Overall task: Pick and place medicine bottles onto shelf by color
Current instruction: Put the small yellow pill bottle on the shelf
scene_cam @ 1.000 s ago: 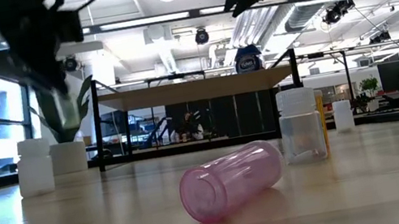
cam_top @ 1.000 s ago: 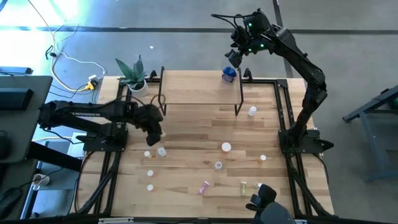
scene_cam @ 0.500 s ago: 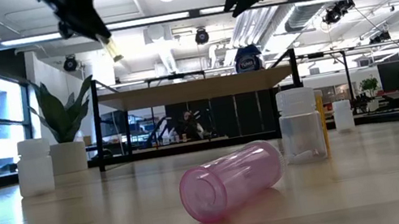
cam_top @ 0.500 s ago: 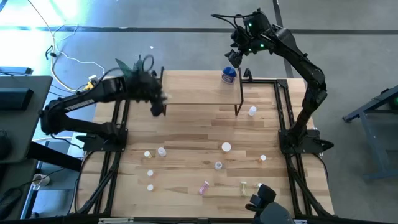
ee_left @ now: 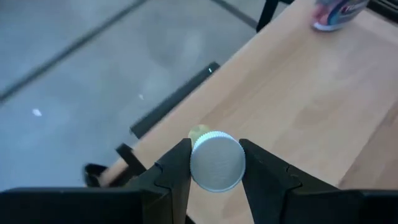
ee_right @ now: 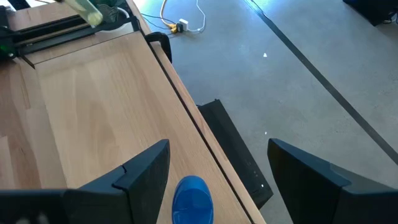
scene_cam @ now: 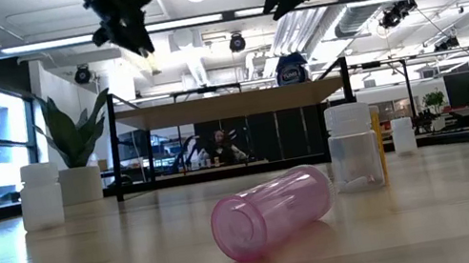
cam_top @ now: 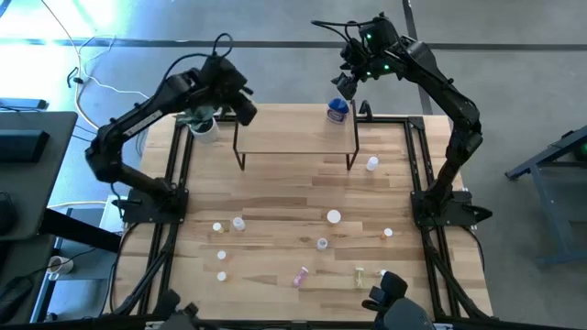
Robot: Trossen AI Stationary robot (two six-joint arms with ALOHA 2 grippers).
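My left gripper (cam_top: 246, 110) hangs over the far left corner of the shelf (cam_top: 293, 130), shut on a small pale-yellow bottle with a white cap (ee_left: 216, 160). In the low view this bottle (scene_cam: 145, 62) sticks out below the fingers, high above the shelf board (scene_cam: 230, 105). My right gripper (ee_right: 217, 168) is open above the blue bottle (ee_right: 191, 199), its fingers wide on either side without touching. The blue bottle (cam_top: 337, 111) stands upright on the shelf's far right part. Several small bottles, among them a pink one (cam_top: 301, 275) lying on its side, are on the table's near half. My left gripper pinches the small bottle between its two fingers at the white cap end (ee_left: 216, 160). The cap faces back toward the wrist and the yellowish body (scene_cam: 145, 62) points out past the fingertips, slanting down. The bottle is lifted clear, above the shelf's far left corner.
A potted plant in a white pot (cam_top: 204, 124) stands just left of the shelf, close to my left arm. White-capped bottles (cam_top: 238, 224), (cam_top: 334, 217), (cam_top: 371, 164) and a yellow-green one (cam_top: 359, 273) lie scattered on the tabletop. The shelf's middle (ee_left: 298, 93) is bare.
My left gripper has carried the small bottle from low over the table's left middle toward the far edge and upward, ending above the shelf's left end. It has turned on the way. My right gripper has kept still over the blue bottle.
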